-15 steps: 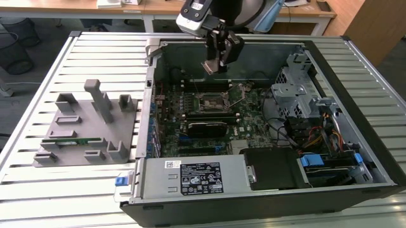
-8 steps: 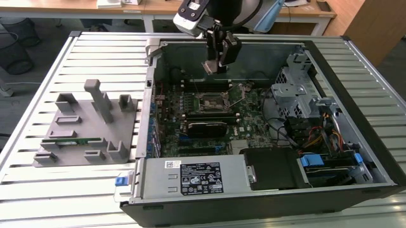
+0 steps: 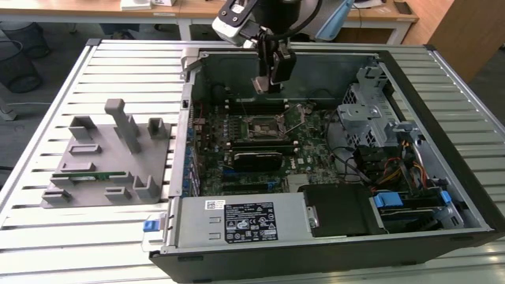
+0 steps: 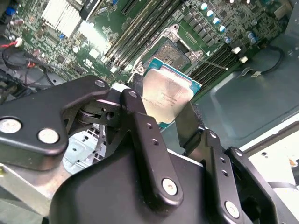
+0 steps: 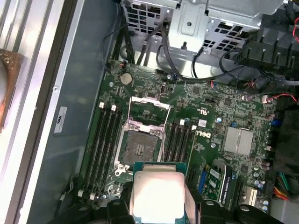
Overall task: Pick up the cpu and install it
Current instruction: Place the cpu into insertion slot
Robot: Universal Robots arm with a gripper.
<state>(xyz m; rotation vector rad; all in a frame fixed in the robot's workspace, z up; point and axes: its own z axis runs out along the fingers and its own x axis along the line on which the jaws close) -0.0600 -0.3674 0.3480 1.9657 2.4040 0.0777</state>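
- Currently the black two-fingered gripper [image 3: 266, 84] hangs inside the open black tower computer case [image 3: 332, 248], which lies on its side on a silver slatted metal table [image 3: 63, 236].
- Its black metal fingers [image 4: 140, 126] are clamped on the cpu [image 4: 166, 95], a small flat square chip with a silver-grey metal top and a green rim, one finger on each of two opposite edges.
- In the first wrist view the cpu [image 5: 156, 193] is held clear above the green motherboard [image 5: 219, 116], close to the square metal-framed processor socket [image 5: 140, 147] but not seated in it.
- That socket lies bare, its dark contact field showing, with long black memory slots [image 5: 105, 142] on either side.
- In the exterior view the socket [image 3: 264, 125] sits below the gripper, towards the middle of the board.
- On the table at the exterior view's left, close beside the case, stands a grey plastic holder [image 3: 106, 160] with a narrow green memory stick [image 3: 94, 176] lying in it.
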